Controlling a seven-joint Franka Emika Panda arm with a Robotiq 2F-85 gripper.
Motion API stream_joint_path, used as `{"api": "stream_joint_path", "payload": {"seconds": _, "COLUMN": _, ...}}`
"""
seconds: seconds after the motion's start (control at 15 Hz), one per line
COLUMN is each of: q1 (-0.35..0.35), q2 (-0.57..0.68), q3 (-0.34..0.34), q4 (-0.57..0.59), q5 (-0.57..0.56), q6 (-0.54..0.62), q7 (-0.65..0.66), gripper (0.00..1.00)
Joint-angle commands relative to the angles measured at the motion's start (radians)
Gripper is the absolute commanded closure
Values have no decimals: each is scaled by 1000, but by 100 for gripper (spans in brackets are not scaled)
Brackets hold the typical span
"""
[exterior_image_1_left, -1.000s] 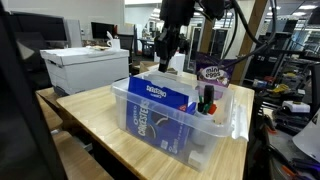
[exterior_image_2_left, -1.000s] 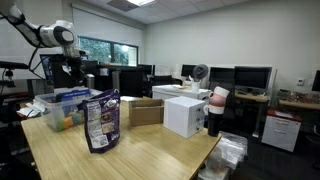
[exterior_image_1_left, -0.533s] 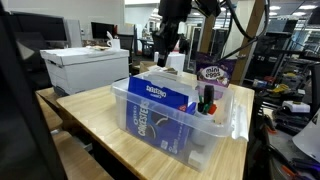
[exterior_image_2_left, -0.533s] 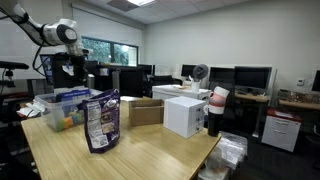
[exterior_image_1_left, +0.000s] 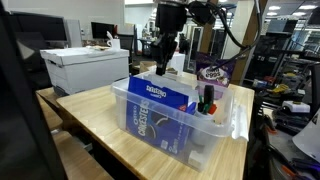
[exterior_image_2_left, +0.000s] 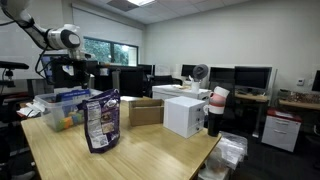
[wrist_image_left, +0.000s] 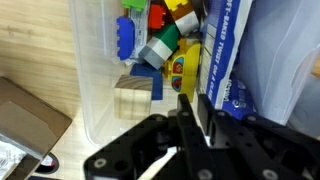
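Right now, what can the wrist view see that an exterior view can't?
Only the wrist view looks down into the clear bin: a wooden block and a blue brick lie at its bottom. Only an exterior view shows the white box and the purple bag outside it. Both show that bin, the blue box inside it, and the hand above it.

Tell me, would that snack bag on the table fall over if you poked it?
Probably: the snack bag stands upright on a narrow base, so it likely tips. Its crinkled sides suggest it is floppy and light.
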Motion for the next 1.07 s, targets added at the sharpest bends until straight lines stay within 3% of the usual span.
{"api": "stream_joint_path", "payload": {"seconds": 0.0, "q1": 0, "q2": 3, "q3": -1, "q4": 6, "q5": 0, "q6": -2, "q7": -13, "gripper": 79}}
{"api": "stream_joint_path", "payload": {"seconds": 0.27, "q1": -1, "q2": 12, "q3": -7, "q4": 17, "q5": 0, "q6": -2, "q7": -36, "gripper": 60}}
{"api": "stream_joint_path", "payload": {"seconds": 1.0, "q1": -1, "q2": 12, "q3": -7, "q4": 17, "q5": 0, "q6": -2, "q7": -37, "gripper": 60}}
